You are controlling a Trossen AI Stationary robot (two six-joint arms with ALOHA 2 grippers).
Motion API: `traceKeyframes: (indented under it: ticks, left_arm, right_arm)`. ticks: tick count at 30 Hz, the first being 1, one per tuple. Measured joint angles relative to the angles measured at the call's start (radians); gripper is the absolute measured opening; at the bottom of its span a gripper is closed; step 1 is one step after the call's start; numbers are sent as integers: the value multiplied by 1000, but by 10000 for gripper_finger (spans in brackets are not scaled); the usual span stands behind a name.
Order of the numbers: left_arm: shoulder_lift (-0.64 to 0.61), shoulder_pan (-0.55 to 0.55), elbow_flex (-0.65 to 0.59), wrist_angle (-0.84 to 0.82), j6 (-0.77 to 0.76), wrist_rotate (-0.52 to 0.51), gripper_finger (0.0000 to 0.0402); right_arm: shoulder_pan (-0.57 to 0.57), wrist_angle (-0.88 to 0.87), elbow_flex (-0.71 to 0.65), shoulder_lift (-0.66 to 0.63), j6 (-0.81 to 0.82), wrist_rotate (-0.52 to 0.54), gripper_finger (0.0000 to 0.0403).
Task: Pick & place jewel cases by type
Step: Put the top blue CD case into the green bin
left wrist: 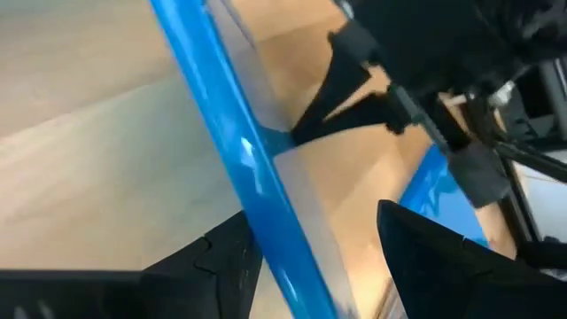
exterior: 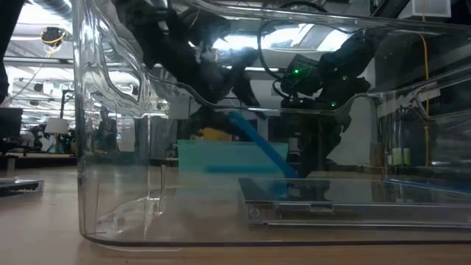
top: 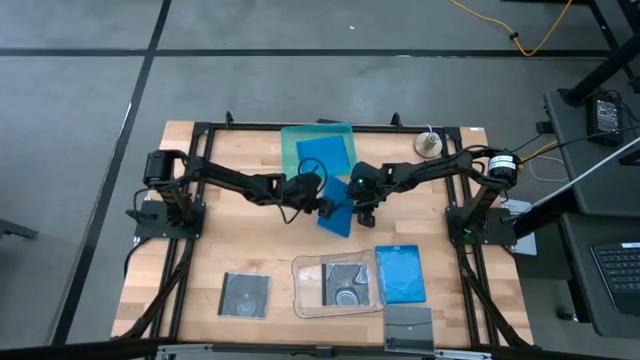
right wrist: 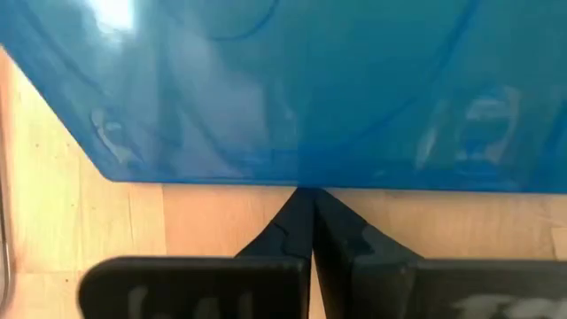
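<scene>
A bright blue jewel case (top: 338, 213) stands tilted at the table's middle, its lower edge (exterior: 288, 171) on the wood. My left gripper (top: 322, 203) is open, with the case's raised edge (left wrist: 266, 186) between its fingers. My right gripper (top: 361, 208) is shut, its tips at the case's right edge. A second blue case (top: 325, 155) lies in the teal tray (top: 292, 140). A third blue case (top: 400, 273) lies flat near the front right. One dark square case (top: 348, 283) lies in the clear tray (top: 305, 290); two more (top: 245, 295) (top: 410, 325) lie on the table. My left gripper has the tilted case's raised edge (left wrist: 252, 208) between its open fingers. The edge lies against one finger (left wrist: 226, 257); the other finger (left wrist: 425, 252) stands apart from it. The fingers come from the table's left, slanting down. My right gripper meets the case's long edge (right wrist: 301, 180) with its shut fingertips (right wrist: 306, 213). It comes from the table's right, slanting down, with the fingers across that edge. The case is tilted, its lower edge on the table.
The teal tray stands just beyond the two grippers. The clear tray stands near the front edge and fills the low view with its walls (exterior: 110, 147). A small round thing (top: 428, 145) sits at the far right.
</scene>
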Motion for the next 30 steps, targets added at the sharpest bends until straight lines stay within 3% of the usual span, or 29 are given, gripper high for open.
traceKeyframes:
  ticks: [9, 24, 30]
  left_arm:
    - [6, 23, -2, -10, 7, -9, 174]
    - [5, 28, -3, -26, -10, 14, 26]
    - [3, 28, -3, -24, 20, 36, 18]
  right_arm:
    - [0, -4, 0, 0, 1, 2, 7]
    - [0, -33, 0, -15, 6, 2, 7]
    - [-1, -109, -6, -82, 11, 45, 7]
